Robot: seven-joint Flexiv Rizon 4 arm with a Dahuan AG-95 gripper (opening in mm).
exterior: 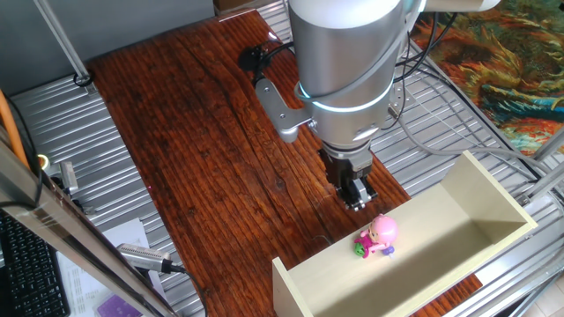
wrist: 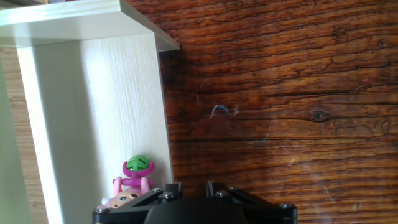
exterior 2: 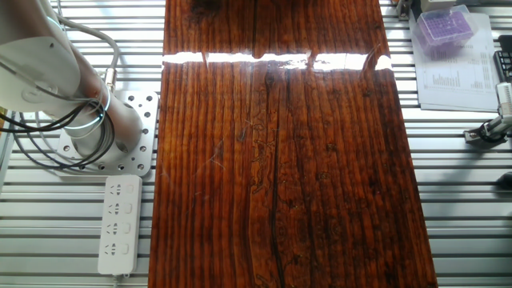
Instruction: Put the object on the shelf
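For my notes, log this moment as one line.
toy: lying inside shelf | gripper: beside shelf, above table, holding nothing | jaws: unclear

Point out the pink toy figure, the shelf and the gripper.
pink toy figure (exterior: 379, 236), one fixed view, on its round pink head.
shelf (exterior: 493, 195), one fixed view, on its far side wall.
gripper (exterior: 356, 195), one fixed view, between its fingertips.

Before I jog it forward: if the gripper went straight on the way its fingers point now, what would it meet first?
Most likely the bare wooden tabletop, just beside the shelf wall. The gripper points down; the pink toy lies inside the shelf, off that line. Depth is unclear.
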